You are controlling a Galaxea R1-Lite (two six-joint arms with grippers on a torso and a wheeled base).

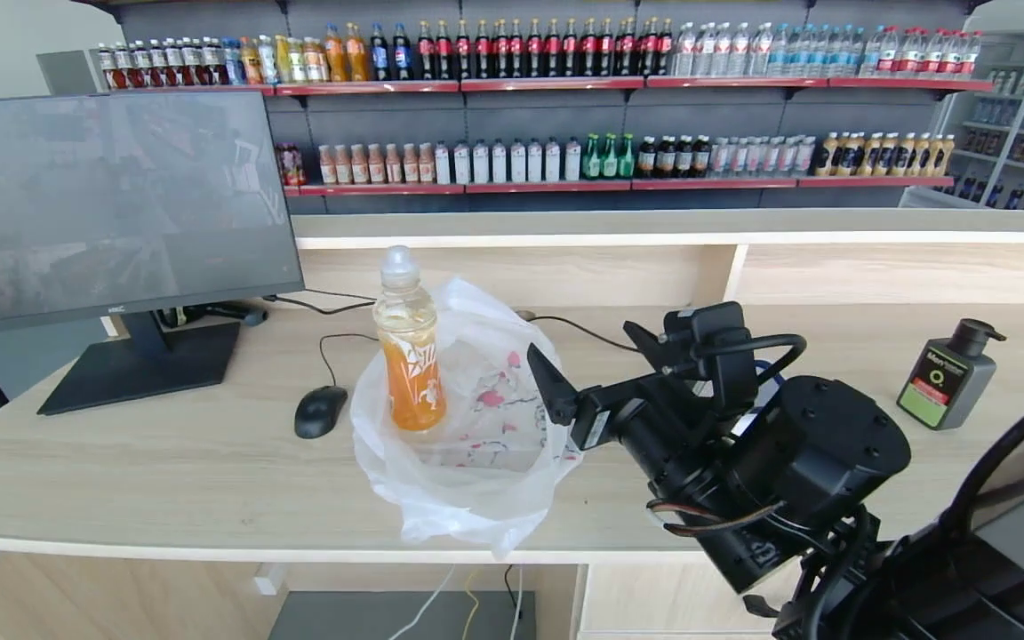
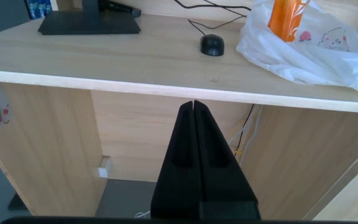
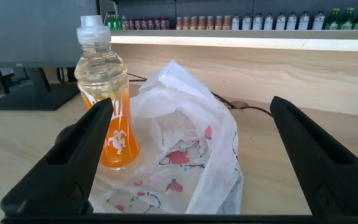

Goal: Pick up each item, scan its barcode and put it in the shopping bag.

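An orange drink bottle with a clear cap stands upright at the left side of a white plastic shopping bag on the wooden counter. I cannot tell whether the bottle is inside the bag or only on its plastic. My right gripper hovers open just right of the bag, nothing between its fingers. In the right wrist view that gripper frames the bag, with the bottle near one finger. My left gripper is shut and empty, below the counter's front edge; bottle and bag lie beyond.
A monitor stands at the back left, and a black mouse with its cable lies left of the bag. A grey pump bottle stands at the far right. A raised wooden ledge borders the back; drink shelves lie behind.
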